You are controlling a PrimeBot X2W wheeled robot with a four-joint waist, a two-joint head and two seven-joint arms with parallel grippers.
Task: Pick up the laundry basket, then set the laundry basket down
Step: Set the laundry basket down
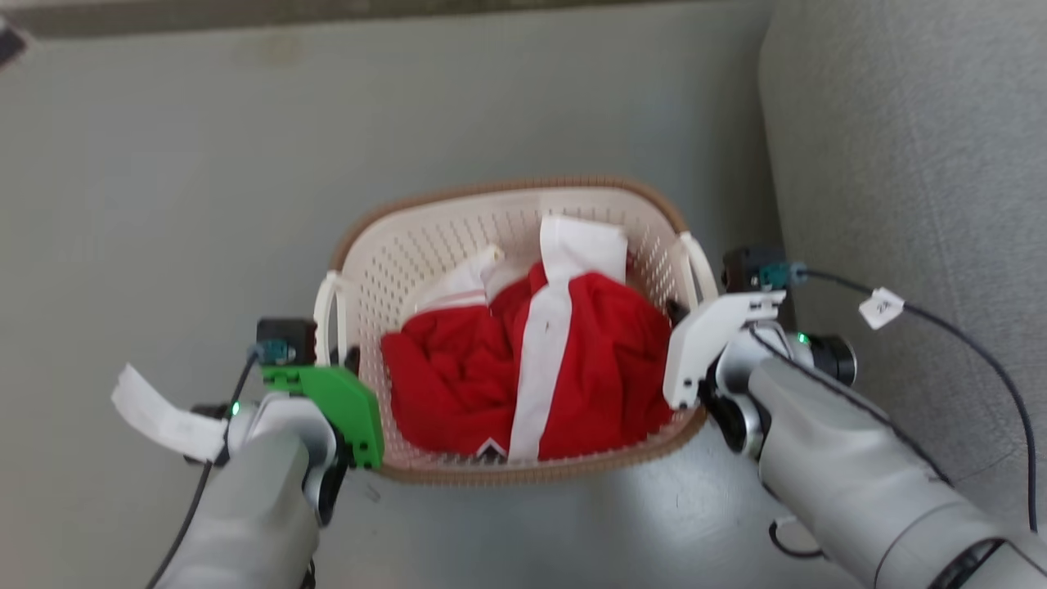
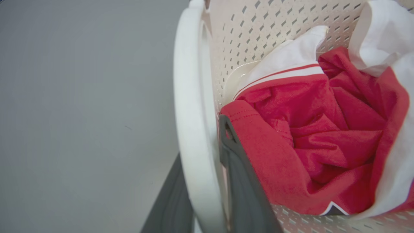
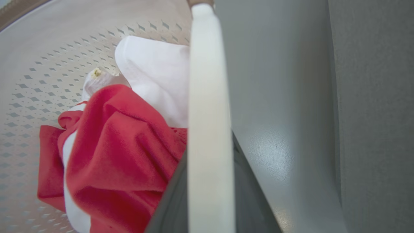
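The laundry basket [image 1: 458,221], cream perforated plastic with a brown rim, sits in the middle of the head view and holds a red and white garment [image 1: 589,368]. My left gripper [image 1: 342,358] is at the basket's left loop handle [image 1: 327,307]. In the left wrist view its dark fingers [image 2: 245,194] lie tight on either side of that white handle [image 2: 187,81]. My right gripper [image 1: 683,315] is at the right loop handle [image 1: 699,262]. In the right wrist view its fingers [image 3: 168,207] clamp the handle [image 3: 207,81] the same way. I cannot tell whether the basket rests on the floor.
A grey upholstered piece of furniture [image 1: 916,164] stands close to the basket's right side, just past my right arm. Grey floor [image 1: 164,180] stretches to the left and beyond the basket. A dark cable with a white tag [image 1: 882,307] hangs over my right wrist.
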